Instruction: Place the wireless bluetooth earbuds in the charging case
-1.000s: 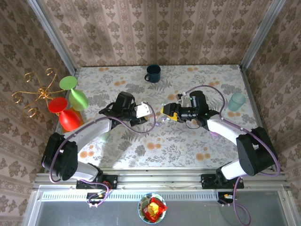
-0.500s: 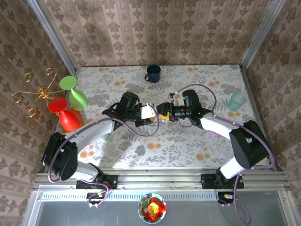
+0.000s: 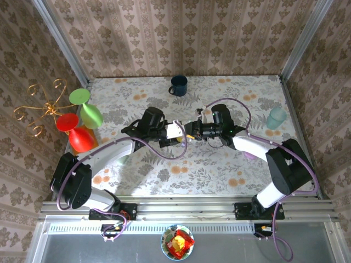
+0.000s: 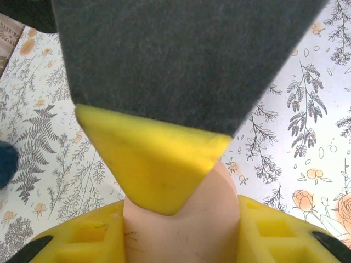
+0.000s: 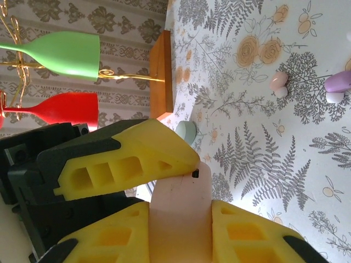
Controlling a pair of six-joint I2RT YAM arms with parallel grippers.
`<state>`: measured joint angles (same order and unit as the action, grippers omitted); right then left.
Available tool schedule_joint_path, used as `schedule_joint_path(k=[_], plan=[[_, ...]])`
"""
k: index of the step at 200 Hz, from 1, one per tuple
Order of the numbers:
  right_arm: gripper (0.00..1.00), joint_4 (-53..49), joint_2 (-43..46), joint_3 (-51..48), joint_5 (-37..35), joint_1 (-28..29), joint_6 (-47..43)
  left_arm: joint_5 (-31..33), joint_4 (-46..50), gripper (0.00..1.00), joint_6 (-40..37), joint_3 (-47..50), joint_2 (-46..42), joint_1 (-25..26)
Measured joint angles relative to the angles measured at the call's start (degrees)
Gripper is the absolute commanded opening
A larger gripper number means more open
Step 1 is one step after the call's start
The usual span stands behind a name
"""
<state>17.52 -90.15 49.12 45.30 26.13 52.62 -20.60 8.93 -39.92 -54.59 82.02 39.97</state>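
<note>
We see the floral table [image 3: 219, 164] with the left arm [image 3: 109, 150] and right arm [image 3: 258, 145] bent inward, meeting mid-table. The left gripper [image 3: 166, 135] and right gripper [image 3: 190, 131] both clamp one pale pink charging case [image 3: 175, 130], apparently from opposite ends. A pink earbud [image 5: 278, 82] and a lilac earbud [image 5: 341, 82] lie on the tabletop, near each other.

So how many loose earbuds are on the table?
2. A pink earbud and a lilac earbud lie near each other on the floral tabletop, upper right in the right wrist view. More may be hidden.
</note>
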Motion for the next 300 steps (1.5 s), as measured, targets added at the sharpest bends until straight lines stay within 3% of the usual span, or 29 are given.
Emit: schedule_joint_path(k=[48,85,125,179,214,274,300], plan=[[0.15,2.4,1.0,-1.1,0.0,-1.0,2.0,0.7,-8.0,0.75,2.4,2.6,-0.5,0.2],[0.18,9.2,3.5,-3.5,0.7,-4.2,9.8,-3.0,-19.4,0.85,9.0,10.1,-4.9,-1.7],[0.16,21.7,3.7,-6.4,3.2,-7.9,21.6,-8.6,-33.7,0.86,18.6,14.8,-6.8,-4.0],[0.15,39.8,3.5,-7.1,4.2,-8.1,34.7,-16.1,-51.5,0.85,31.0,16.7,-5.8,-7.0],[0.13,48.6,2.5,-7.1,5.0,-8.1,40.2,-20.3,-57.9,0.85,36.9,16.7,-4.7,-8.9],[0.09,53.3,0.9,-7.1,7.3,-7.6,44.7,-25.9,-64.7,0.87,42.1,14.6,0.1,-8.9],[0.07,53.3,0.9,-6.8,8.7,-7.0,46.4,-27.7,-68.4,0.81,44.6,13.6,2.5,-8.9]])
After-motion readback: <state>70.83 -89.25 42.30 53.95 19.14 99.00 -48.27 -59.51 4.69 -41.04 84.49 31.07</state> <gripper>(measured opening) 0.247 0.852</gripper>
